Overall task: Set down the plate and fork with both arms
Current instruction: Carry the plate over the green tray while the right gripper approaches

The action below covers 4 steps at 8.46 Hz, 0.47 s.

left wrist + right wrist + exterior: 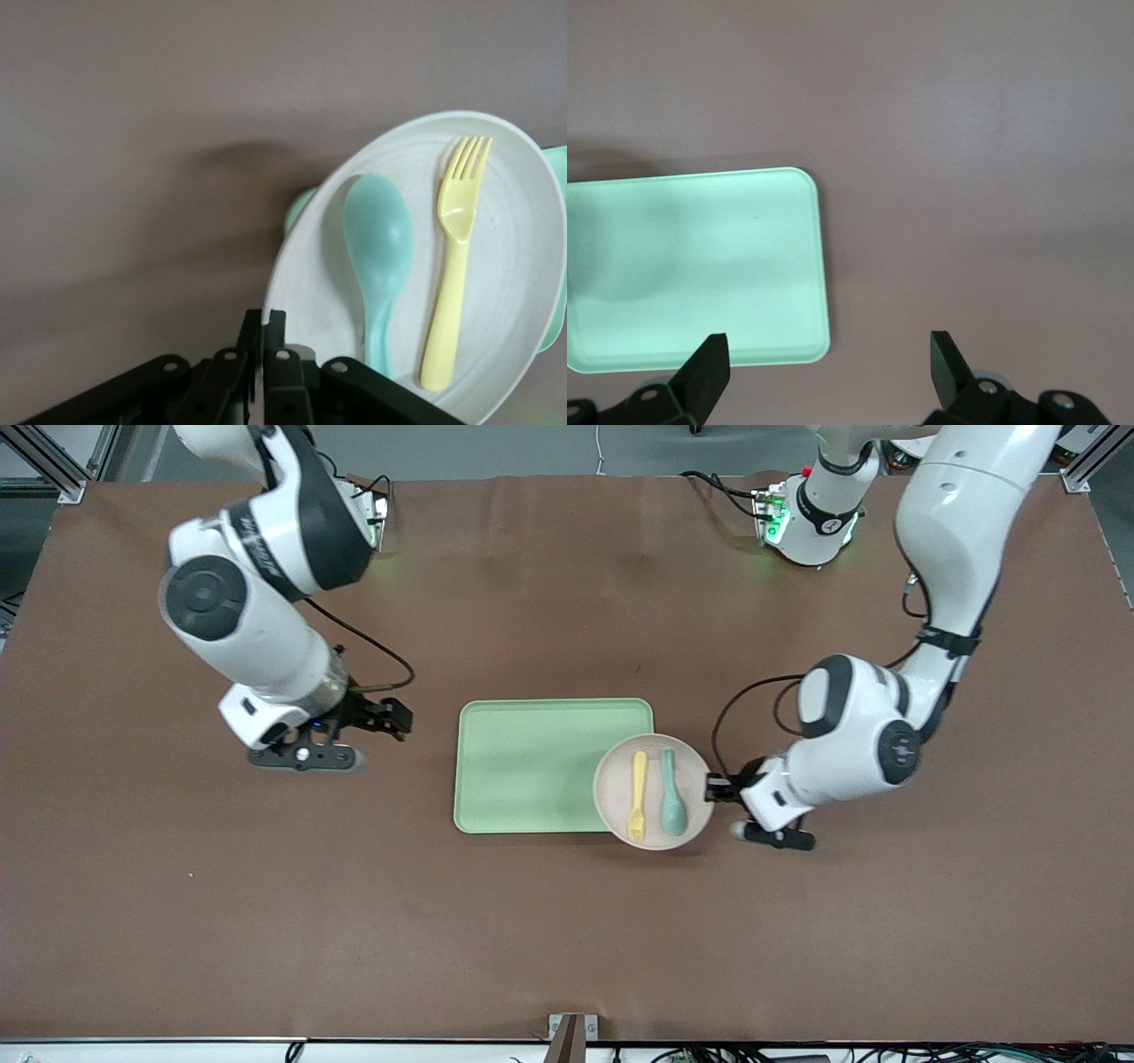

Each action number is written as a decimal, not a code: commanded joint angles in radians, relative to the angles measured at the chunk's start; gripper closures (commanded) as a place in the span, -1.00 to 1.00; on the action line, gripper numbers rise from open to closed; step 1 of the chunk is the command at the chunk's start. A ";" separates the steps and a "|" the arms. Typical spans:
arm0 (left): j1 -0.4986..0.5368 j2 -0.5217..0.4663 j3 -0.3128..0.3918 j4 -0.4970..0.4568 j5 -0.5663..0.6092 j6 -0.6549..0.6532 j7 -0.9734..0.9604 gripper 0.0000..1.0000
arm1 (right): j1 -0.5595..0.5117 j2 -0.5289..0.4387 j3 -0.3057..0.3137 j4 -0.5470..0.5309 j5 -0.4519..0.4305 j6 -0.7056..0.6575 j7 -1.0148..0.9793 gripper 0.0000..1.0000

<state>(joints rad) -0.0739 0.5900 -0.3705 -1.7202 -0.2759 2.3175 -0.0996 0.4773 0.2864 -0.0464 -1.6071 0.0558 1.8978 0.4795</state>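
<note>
Brown cloth covered the table (567, 921) from end to end. Near its middle lay a light green tray (532, 766), rectangular with rounded corners, flat on the cloth.

Plate (687, 763): round, pale beige, shallow. It sat over the corner of the tray toward the left arm's end of the table, partly above the tray and partly past its edge; the left wrist view showed it tilted, with the tray's green rim peeking from under it.

Fork (638, 795): pale yellow plastic, lying in the plate, tines toward the front camera. Spoon (672, 792): teal, lying in the plate just beside the fork, on the side toward the left arm's end, roughly parallel to it, bowl toward the front camera. The two did not appear to touch.

Left gripper (711, 786): at the plate's rim on the side toward the left arm's end of the table. In the left wrist view its fingers (275, 341) were pressed nearly together, pinching the rim of the plate.

Right gripper (397, 718): above bare cloth toward the right arm's end of the table, well apart from the tray, fingers spread wide, holding nothing; this arm was moving toward the tray.
</note>
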 commanded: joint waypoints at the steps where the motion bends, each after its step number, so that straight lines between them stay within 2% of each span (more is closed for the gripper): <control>1: -0.059 0.011 0.002 -0.064 -0.023 0.135 -0.064 1.00 | 0.067 0.069 -0.010 0.015 0.003 0.093 0.114 -0.99; 4: -0.116 0.048 0.002 -0.085 -0.023 0.212 -0.121 1.00 | 0.141 0.152 -0.010 0.018 -0.011 0.213 0.230 -0.99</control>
<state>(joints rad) -0.1770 0.6470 -0.3704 -1.7865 -0.2768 2.4995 -0.2087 0.5936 0.4129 -0.0473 -1.6065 0.0539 2.0863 0.6643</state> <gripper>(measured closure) 0.956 0.000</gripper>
